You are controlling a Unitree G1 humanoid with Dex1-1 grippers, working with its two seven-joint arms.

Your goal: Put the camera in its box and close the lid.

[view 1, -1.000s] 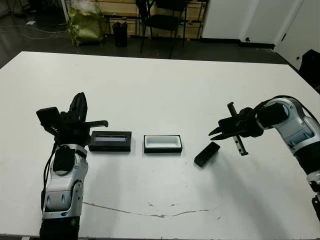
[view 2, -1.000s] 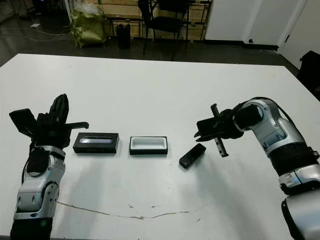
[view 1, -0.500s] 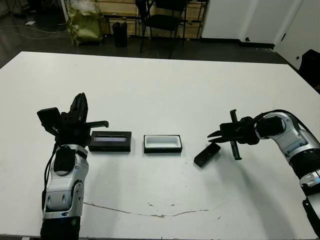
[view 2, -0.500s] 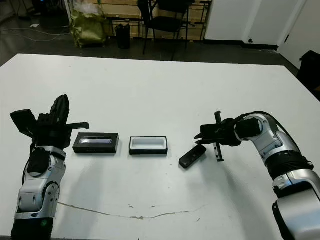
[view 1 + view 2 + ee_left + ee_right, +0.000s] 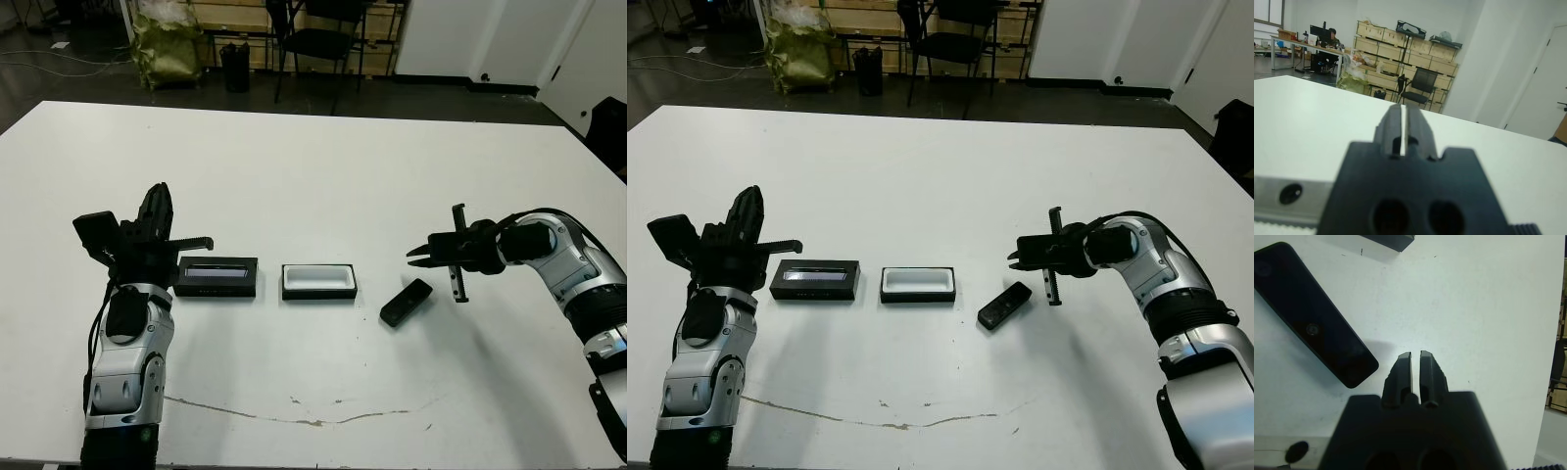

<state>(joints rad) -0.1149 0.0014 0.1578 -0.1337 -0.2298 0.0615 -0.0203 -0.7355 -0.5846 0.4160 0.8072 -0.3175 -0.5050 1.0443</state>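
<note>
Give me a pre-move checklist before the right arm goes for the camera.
1. Slim black bar-shaped camera free on the white table, nothing on it: ok.
2. Right gripper open for a grasp: not ok, its fingers are shut and empty.
3. Right gripper over the camera: not ok, it sits beside and above one end.
4. Shallow black box with white lining empty and uncovered: ok.
5. Flat black lid with pale strip clear of the box: ok, lying apart on the box's left.
6. Left gripper out of the way: ok, shut, left of the lid.
</note>
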